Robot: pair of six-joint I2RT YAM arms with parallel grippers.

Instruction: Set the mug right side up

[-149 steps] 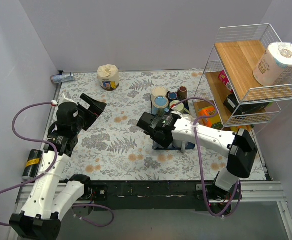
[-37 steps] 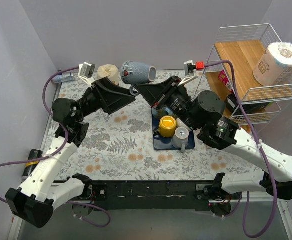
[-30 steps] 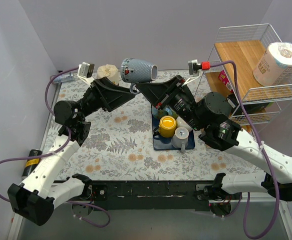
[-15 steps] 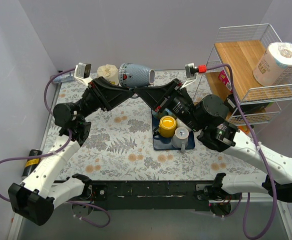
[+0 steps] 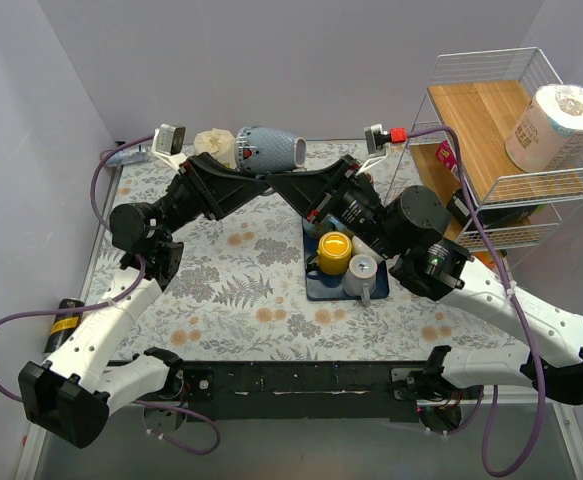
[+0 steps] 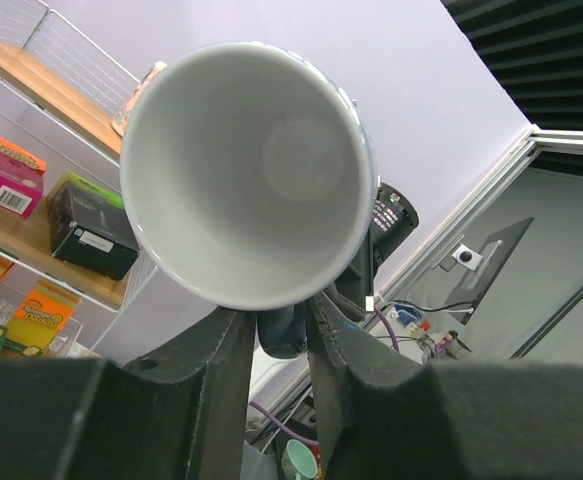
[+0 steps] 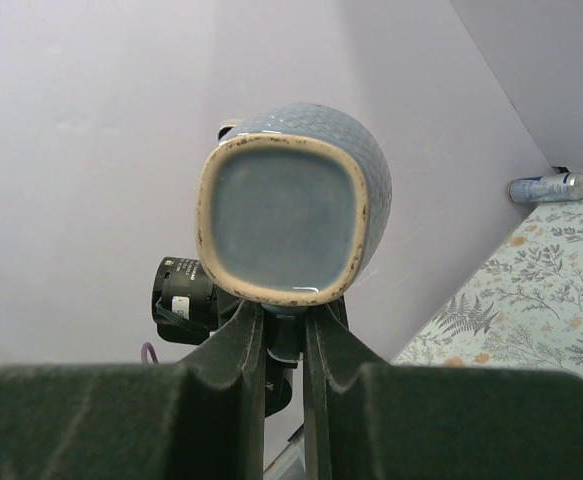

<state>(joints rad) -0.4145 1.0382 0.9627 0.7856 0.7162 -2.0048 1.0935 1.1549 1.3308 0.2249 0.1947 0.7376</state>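
You will find no word or number here that reads clearly. In the left wrist view, the pink box (image 6: pixel 6 165) at nine o'clock carries lettering too blurred to make out. The black box (image 6: pixel 91 225) just beside it has a white sticker with print too small to read, and the black motor cap (image 6: pixel 391 213) at three o'clock shows white print you cannot read either. From above, the black can (image 5: pixel 63 320) at eight o'clock wears a yellow label, its dark print likewise illegible.

White-shelled left arm (image 5: pixel 99 322) and right arm (image 5: pixel 516 305) with black joints; black left pincer (image 5: pixel 256 181) and right pincer (image 5: pixel 279 181); purple cables (image 5: pixel 436 127); red plug (image 5: pixel 398 134) at right wrist
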